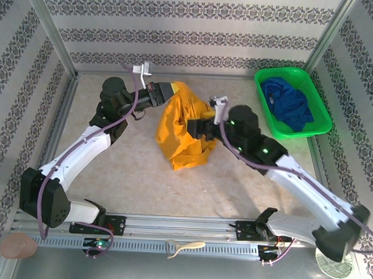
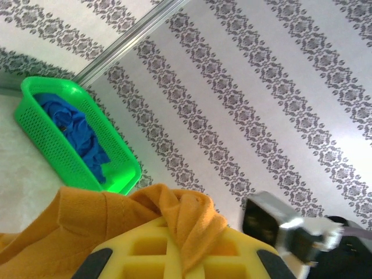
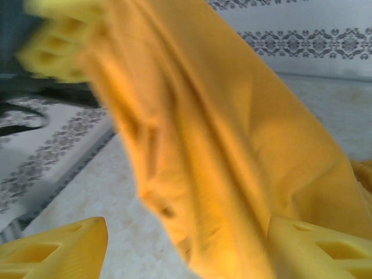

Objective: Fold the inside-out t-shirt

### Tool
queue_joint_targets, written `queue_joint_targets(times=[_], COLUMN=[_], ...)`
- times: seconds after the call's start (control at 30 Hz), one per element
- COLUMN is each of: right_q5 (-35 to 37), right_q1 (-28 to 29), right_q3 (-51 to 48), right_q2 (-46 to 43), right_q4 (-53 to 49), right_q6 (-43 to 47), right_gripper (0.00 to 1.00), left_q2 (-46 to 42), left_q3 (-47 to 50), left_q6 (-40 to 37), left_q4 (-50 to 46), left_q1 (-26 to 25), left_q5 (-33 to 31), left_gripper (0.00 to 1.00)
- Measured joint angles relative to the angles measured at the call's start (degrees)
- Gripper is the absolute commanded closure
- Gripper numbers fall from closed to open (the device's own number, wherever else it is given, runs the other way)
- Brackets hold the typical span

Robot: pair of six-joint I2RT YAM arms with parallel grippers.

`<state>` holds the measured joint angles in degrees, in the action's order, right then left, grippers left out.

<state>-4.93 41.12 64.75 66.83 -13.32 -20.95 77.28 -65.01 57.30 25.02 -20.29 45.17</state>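
Observation:
The inside-out t-shirt [image 1: 181, 130] is orange-yellow and hangs in a crumpled drape from the back middle of the table down onto its surface. My left gripper [image 1: 163, 91] is shut on the shirt's top edge and holds it raised; in the left wrist view the fabric [image 2: 192, 221] is pinched between the yellow pads of that gripper [image 2: 185, 258]. My right gripper [image 1: 197, 129] is at the shirt's right side. In the right wrist view it [image 3: 189, 256] stands open, its yellow fingers [image 3: 58, 250] wide apart, and the hanging cloth [image 3: 221, 145] falls between them, loose.
A green basket [image 1: 261, 103] holding a dark blue garment [image 1: 288, 101] stands at the back right; the left wrist view also catches the basket [image 2: 125, 168]. Patterned walls close in the table on three sides. A cream tool [image 1: 184, 247] lies on the front rail.

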Motion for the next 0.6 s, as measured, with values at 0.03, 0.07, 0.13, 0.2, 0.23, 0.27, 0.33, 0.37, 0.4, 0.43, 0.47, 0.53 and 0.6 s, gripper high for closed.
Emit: queue_joint_targets(times=[0.03,0.07,0.13,0.2,0.23,0.27,0.33,0.37,0.4,0.43,0.47,0.53,0.6], right_q5=[0.8,1.1,1.2,0.2,-0.8,-1.9,-4.1,-5.1,-6.1,-7.1,-7.7,-8.2,-8.8], right_q1=[-0.2,-0.5,-1.5,-3.4,-4.8,-6.0,-8.4,-9.1,-9.5,-9.6,-9.4,-7.7,-6.3], right_q3=[1.7,3.4,8.0,13.1,16.5,20.1,29.0,33.2,37.1,40.4,41.4,38.6,30.6], right_q2=[3.1,5.8,11.8,16.3,18.2,19.6,21.6,21.9,21.9,21.1,19.6,13.8,7.8], right_q4=[0.1,-0.2,-0.4,-1.4,-2.1,-3.0,-5.2,-5.4,-5.4,-4.3,-2.5,1.2,4.8], right_q6=[0.4,0.7,1.6,1.7,1.7,1.7,1.9,1.9,2.1,2.4,2.9,3.4,3.1], right_gripper=[0.33,0.44,0.91,1.0,1.0,1.0,1.0,1.0,1.0,1.0,1.0,1.0,1.0], left_q2=[0.0,0.0,0.0,0.3,1.0,2.1,6.4,8.6,11.2,13.2,14.5,14.4,11.2], left_q3=[-0.7,-1.3,-2.5,-5.2,-8.0,-11.2,-22.7,-28.3,-35.1,-40.9,-45.1,-48.2,-43.3], left_q6=[0.0,0.0,0.1,0.2,0.2,0.3,0.6,0.8,1.0,1.2,1.3,1.3,1.3], left_q4=[-0.4,-0.8,-1.8,-4.2,-5.8,-7.3,-10.6,-11.8,-12.7,-13.5,-14.0,-13.7,-12.2], left_q1=[-0.1,-0.2,-0.3,-0.1,0.3,0.9,3.0,4.0,5.0,5.6,5.8,5.2,4.1], left_q5=[0.0,0.0,0.0,0.1,0.2,0.6,1.3,1.6,2.0,2.5,3.0,4.7,6.1], left_gripper=[1.0,1.0,1.0,1.0,1.0,1.0,1.0,1.0,1.0,1.0,1.0,1.0,1.0])
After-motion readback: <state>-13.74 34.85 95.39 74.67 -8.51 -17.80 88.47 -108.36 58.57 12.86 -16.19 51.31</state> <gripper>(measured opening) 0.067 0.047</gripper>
